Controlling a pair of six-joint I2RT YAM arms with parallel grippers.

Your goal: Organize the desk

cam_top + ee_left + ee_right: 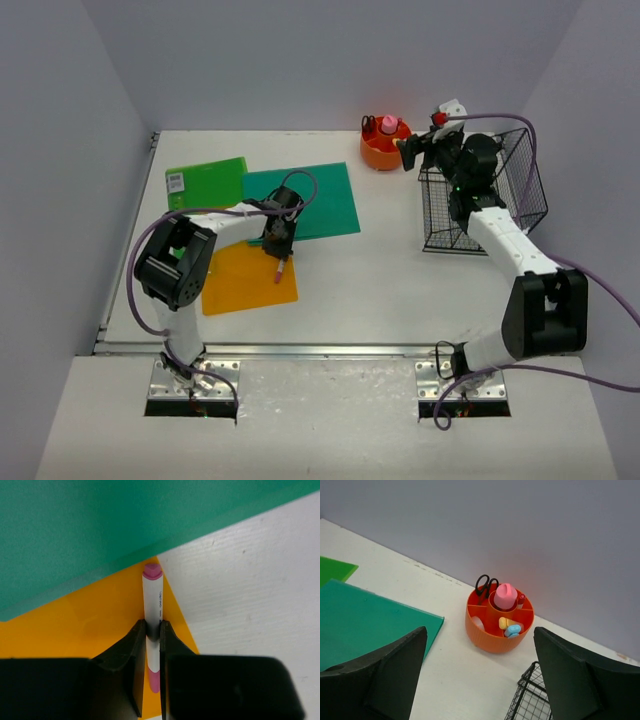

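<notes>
A white marker with pink ends (152, 600) lies on the orange folder (100, 620) at its corner, beside the teal folder (100, 525). My left gripper (152, 630) is shut on the marker's barrel, low over the desk (380, 280). In the top view that left gripper (278, 240) sits at the orange folder's (245, 282) upper right, with the marker (280, 269) poking out below it. My right gripper (409, 150) hangs open and empty at the back right. In the right wrist view the right gripper (480, 632) points at the orange round organizer (492, 637).
A green folder (205, 183) overlaps the teal folder (305, 200) at the back left. The orange organizer (385, 145) holds scissors (486, 584), a pink item and small bits. A black wire basket (485, 195) stands under the right arm. Lavender walls enclose the desk.
</notes>
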